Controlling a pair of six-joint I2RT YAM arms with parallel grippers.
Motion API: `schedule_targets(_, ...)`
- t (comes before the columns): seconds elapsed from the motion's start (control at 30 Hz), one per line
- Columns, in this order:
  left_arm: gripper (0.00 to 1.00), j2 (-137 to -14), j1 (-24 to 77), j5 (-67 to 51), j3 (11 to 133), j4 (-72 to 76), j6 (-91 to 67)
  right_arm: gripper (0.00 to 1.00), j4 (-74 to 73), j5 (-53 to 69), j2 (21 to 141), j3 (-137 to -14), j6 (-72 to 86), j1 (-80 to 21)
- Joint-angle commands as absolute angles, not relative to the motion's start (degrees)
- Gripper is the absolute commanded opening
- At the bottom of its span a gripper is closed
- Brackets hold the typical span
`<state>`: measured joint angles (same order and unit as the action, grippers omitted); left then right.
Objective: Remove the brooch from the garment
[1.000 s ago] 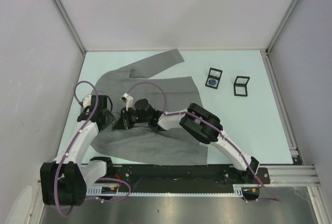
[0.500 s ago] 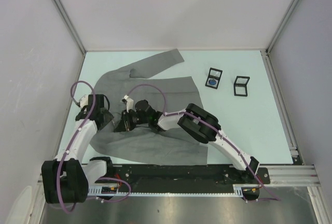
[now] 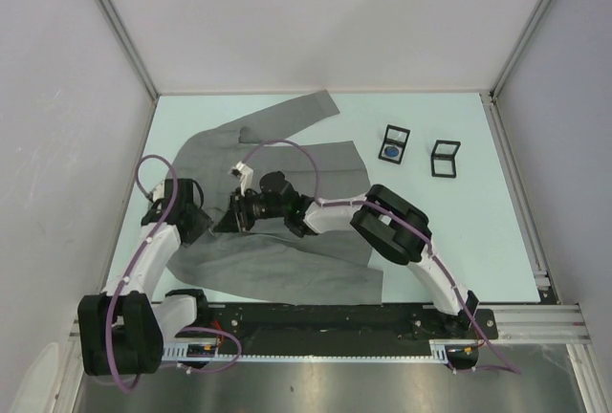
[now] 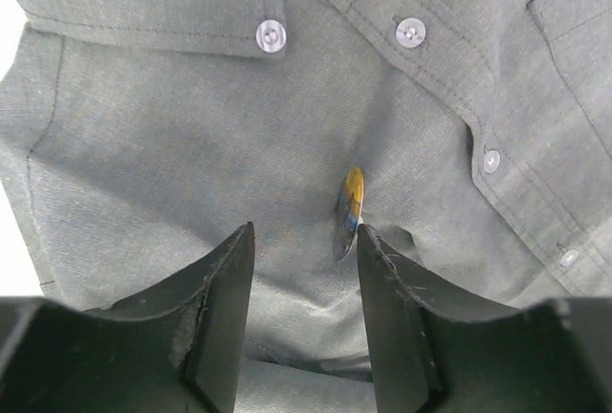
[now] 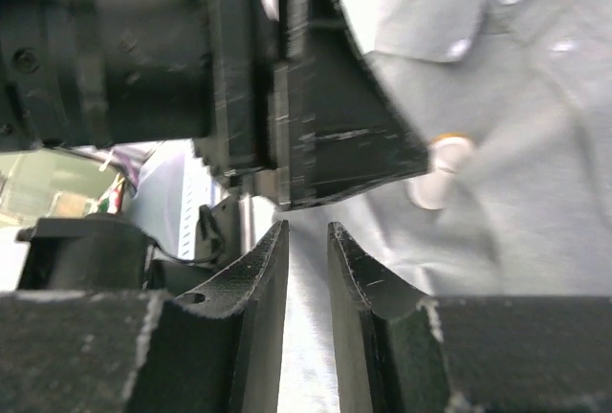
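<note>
White walls close in a pale green table (image 3: 478, 241), and the grey garment (image 3: 287, 160) lies spread across its left half, with both my arms bent in over its front. As far as I can judge, nothing of the job is done: the brooch (image 4: 351, 210) sits on the cloth near the button placket, tipped up on edge and apparently pinned. My left gripper (image 4: 304, 241) hangs roughly half open and empty, the brooch just beyond its right fingertip. My right gripper (image 5: 304, 241) shows only a narrow gap, nothing visibly in it, with the brooch off to its right.
</note>
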<state>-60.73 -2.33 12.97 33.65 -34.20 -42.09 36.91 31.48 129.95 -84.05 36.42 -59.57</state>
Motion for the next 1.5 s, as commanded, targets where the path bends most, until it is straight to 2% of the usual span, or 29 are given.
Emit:
schedule_targets(0.0,0.5,-60.6,-2.7,12.0,33.3,-32.1,-42.3,0.27,40.0,29.7,131.2,-84.3,37.4,-57.6)
schedule_targets(0.27,0.53,-61.4,-2.7,12.6,34.4,-31.6,-42.4,0.25,36.6,30.4,138.1,-91.6,39.9,-57.9)
schedule_targets(0.47,0.6,-63.7,-2.9,12.5,35.9,-30.6,-41.8,0.22,34.8,28.7,140.0,-93.8,40.2,-58.5)
schedule_targets(0.67,0.57,-67.4,-4.6,14.1,37.5,-30.2,-41.2,0.21,34.1,27.5,140.1,-93.7,41.0,-58.4)
schedule_targets(0.93,0.59,-70.3,-6.6,10.0,36.8,-26.3,-41.0,0.21,34.1,27.7,140.5,-94.0,41.2,-58.4)
schedule_targets(1.13,0.52,-70.9,-6.7,8.6,35.8,-25.1,-41.1,0.21,33.9,27.7,140.7,-94.2,41.2,-58.5)
schedule_targets(1.23,0.39,-71.0,-6.9,8.3,35.5,-24.6,-41.0,0.21,33.6,27.3,140.8,-94.5,41.2,-58.6)
schedule_targets(1.27,0.3,-70.8,-6.9,8.1,35.6,-24.3,-40.6,0.21,33.4,27.3,140.9,-94.7,41.2,-58.6)
schedule_targets(1.33,0.21,-70.8,-6.9,7.6,35.5,-23.2,-38.7,0.21,32.9,27.0,141.2,-95.1,42.4,-58.7)
schedule_targets(1.37,0.11,-70.6,-6.9,7.6,35.6,-22.9,-38.0,0.21,32.6,26.8,141.8,-95.6,43.3,-58.7)
schedule_targets(1.47,0.0,-69.4,-6.9,7.1,34.7,-21.8,-36.0,0.2,32.3,26.5,143.6,-96.5,49.3,-58.2)
